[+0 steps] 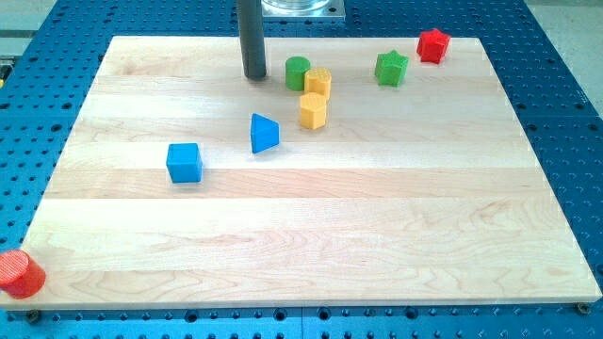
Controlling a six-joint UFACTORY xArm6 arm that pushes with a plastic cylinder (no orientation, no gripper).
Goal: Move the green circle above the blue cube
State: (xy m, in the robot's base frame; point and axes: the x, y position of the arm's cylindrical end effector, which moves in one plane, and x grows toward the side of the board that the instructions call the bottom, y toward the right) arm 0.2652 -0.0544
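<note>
Nearest the camera, a red cylinder [19,273] is seen at the table's [311,235] bottom-left corner, well apart from everything else.

Taking the blue cube [184,162] as the landmark: the green circle [298,72] — a short upright cylinder with a flat top, plain solid green — is found well toward the view's upper right of it, near the table's top edge. A yellow block [318,82] appears to touch the circle's right side, with a yellow hexagon-like block [313,109] just below that. A blue triangular block [264,133] lies between the cube and this cluster. A green star-like block [391,68] and a red block [433,45] are placed farther right.

The tool is a plain dark rod with nothing to spread or press together, and nothing is pinched. My tip [254,75] is set on the table just left of the green circle, apart from it by a narrow gap.

The circle is judged light, rigid and easily slid — its round wall may roll off a glancing push. Contact is best made on its right side, low and centred, so that it is driven leftward to a spot above the cube.
</note>
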